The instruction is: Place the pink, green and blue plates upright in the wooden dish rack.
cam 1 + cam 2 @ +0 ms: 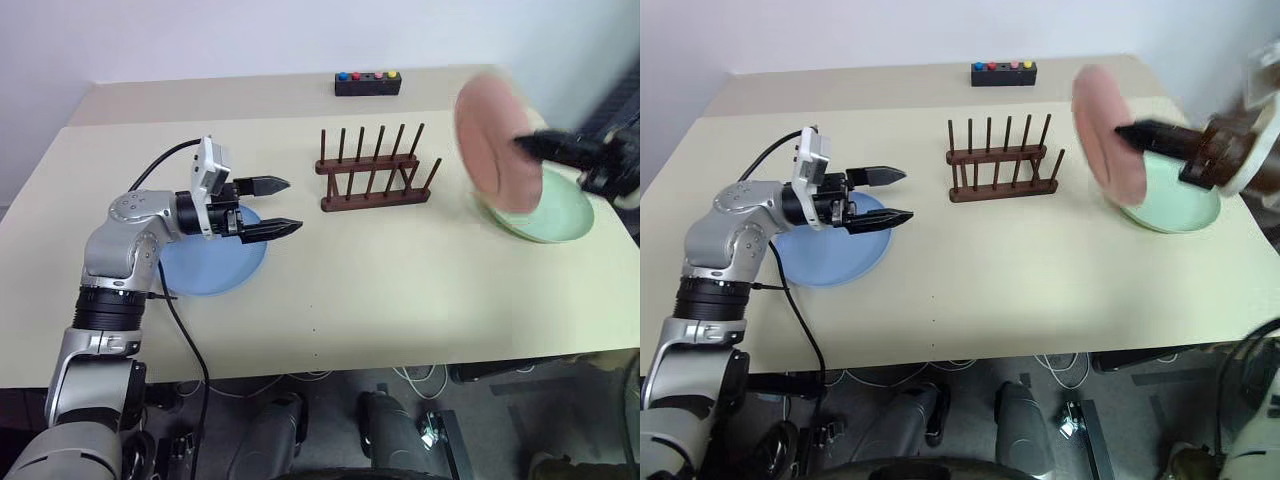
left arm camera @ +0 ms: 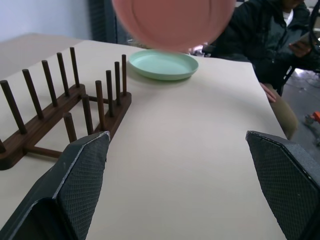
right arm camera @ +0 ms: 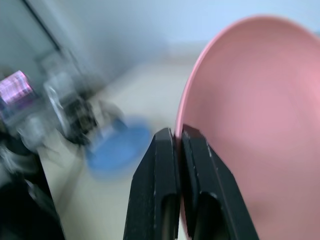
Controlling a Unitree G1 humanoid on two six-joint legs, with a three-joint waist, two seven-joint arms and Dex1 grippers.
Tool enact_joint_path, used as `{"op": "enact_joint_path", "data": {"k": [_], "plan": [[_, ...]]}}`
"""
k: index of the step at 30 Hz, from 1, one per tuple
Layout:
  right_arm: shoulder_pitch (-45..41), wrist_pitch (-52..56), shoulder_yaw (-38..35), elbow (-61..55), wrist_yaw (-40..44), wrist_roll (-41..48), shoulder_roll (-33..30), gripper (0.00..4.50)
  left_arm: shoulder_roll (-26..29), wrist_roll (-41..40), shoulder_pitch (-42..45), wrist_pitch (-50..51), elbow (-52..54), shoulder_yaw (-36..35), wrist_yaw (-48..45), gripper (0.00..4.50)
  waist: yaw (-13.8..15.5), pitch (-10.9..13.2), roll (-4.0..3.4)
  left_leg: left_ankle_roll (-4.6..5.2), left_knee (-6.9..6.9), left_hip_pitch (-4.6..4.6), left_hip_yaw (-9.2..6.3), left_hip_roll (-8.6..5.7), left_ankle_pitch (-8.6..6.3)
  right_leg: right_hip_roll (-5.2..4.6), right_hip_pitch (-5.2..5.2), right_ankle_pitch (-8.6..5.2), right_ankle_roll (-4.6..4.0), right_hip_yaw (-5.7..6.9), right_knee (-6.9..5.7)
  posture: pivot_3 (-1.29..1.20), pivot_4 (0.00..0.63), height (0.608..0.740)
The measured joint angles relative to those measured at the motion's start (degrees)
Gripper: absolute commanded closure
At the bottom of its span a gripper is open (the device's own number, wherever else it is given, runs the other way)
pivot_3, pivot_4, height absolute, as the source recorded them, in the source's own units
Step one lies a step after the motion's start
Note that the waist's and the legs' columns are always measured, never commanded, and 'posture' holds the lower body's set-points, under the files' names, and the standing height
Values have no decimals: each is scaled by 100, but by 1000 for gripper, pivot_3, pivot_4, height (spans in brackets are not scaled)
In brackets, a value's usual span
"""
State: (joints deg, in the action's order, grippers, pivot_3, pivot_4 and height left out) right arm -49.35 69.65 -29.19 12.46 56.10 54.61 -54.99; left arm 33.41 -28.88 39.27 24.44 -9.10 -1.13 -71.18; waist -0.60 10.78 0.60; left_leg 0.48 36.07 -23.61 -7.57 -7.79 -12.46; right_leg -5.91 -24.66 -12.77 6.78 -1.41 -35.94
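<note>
— So, from the head cameras, what sits on the table [image 1: 400, 300]?

— Mid-table, toward the far side, the wooden dish rack [image 1: 372, 170] stands with no plate in it. Beyond it, at the far edge, is a small black box [image 1: 367, 83] with coloured buttons. On the left the blue plate [image 1: 212, 262] lies flat, and the left gripper [image 1: 283, 207] hangs just over its right rim, pointing toward the rack, its two black fingers spread apart with nothing between them.

— And on the right?

— The green plate [image 1: 1170, 205] lies flat near the right edge. Above it the right gripper [image 1: 1127, 131] is clenched on the rim of the pink plate [image 1: 1102, 125], which is held off the table, tilted close to upright and blurred. It hangs to the right of the rack, apart from it.

— What does the left wrist camera add?

— Its own fingers [image 2: 82, 172] stand wide apart over bare table. Past them the rack's pegs [image 2: 65, 95] rise in two rows; farther on the green plate lies flat, with the pink plate in the air above it. A person in a dark jacket [image 2: 260, 40] sits beyond the table's end.

— And the right wrist camera?

— The two fingers [image 3: 162, 170] are pressed together on the pink plate's edge, its hollow face beside them. Far off, blurred, the blue plate lies on the table.
</note>
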Motion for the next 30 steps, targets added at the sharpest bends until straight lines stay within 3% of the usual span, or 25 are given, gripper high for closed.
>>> {"op": "enact_joint_path", "data": {"k": [8, 15, 21, 30], "plan": [[-1200, -246, -525, 1535, -928, 484, 1293, 4390, -68, -4, -1, -285, 47, -37, 96, 0, -22, 0, -3, -1, 1, 4, 7, 3, 0, 3, 0, 2, -3, -5, -7, 0, 150, 740], [-1790, -919, -326, 2915, -601, 239, 1799, 4390, -46, -86, -144, -457, 396, -392, 367, 0, -29, 0, -3, -1, 2, 3, 7, 3, 0, 10, -2, 2, -3, -4, -9, 0, 150, 740], [-2151, -1570, -138, 4265, -244, -306, 1833, 4390, -29, -343, -449, -352, 814, -667, 663, 0, -33, 2, -6, -2, 0, 3, 8, 2, 1, 14, -4, 2, -3, -5, -11, 0, 150, 740], [-2319, -2196, -4, 5145, 247, -1003, 1829, 4390, 11, -577, -798, -209, 1291, -729, 951, 0, -38, 2, -6, -3, 0, 3, 8, 3, 1, 17, -4, 2, -3, -5, -11, 0, 150, 740]]}}
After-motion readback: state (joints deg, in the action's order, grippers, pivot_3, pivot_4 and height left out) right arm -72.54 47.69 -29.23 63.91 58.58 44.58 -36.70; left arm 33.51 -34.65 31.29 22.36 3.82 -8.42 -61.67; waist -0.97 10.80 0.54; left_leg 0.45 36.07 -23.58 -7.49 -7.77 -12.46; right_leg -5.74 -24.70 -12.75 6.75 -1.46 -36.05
